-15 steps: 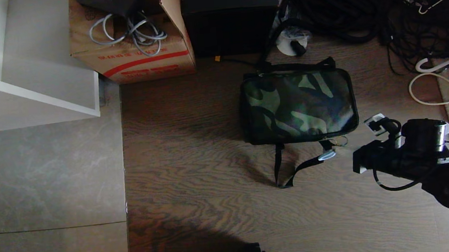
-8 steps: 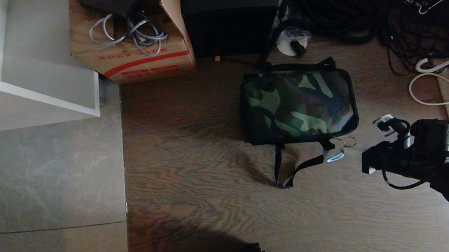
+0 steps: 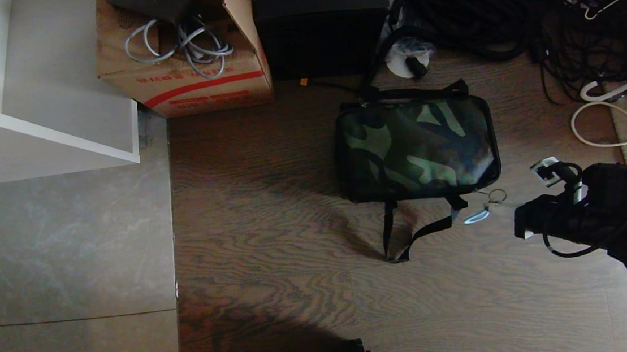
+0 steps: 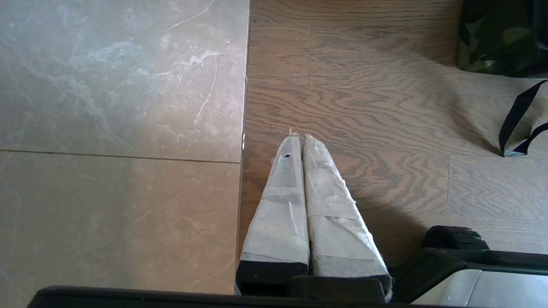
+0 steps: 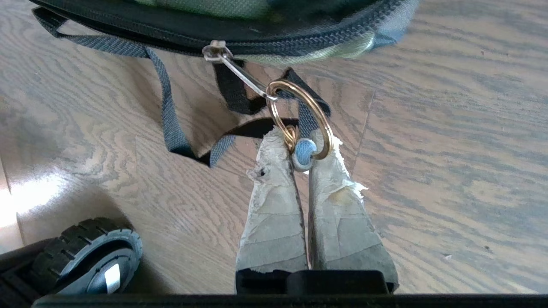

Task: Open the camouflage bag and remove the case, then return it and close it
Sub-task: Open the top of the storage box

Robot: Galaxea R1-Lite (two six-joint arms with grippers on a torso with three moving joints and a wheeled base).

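Note:
The camouflage bag [image 3: 416, 147] lies flat and closed on the wooden floor, its black straps [image 3: 409, 235] trailing toward me. At the bag's near right corner, my right gripper [image 3: 479, 216] is shut on the pale blue zipper loop [image 5: 305, 152]. A gold ring [image 5: 319, 115] links that loop to the metal zipper pull [image 5: 239, 70], which is drawn taut from the bag's zipper edge [image 5: 299, 36]. My left gripper [image 4: 302, 139] is parked and shut, empty over the floor, with a bag corner [image 4: 496, 38] far off. The case is hidden.
A cardboard box [image 3: 186, 79] with cables and a tall black box [image 3: 323, 22] stand behind the bag. Tangled black cables [image 3: 503, 6] and a white cable [image 3: 599, 134] lie at the right. A white shelf [image 3: 42, 126] is at the left. My base wheel [image 5: 98, 256] is near.
My right gripper has drawn to the right, away from the bag's corner, taking the blue loop and gold ring with it. The bag has stayed in place.

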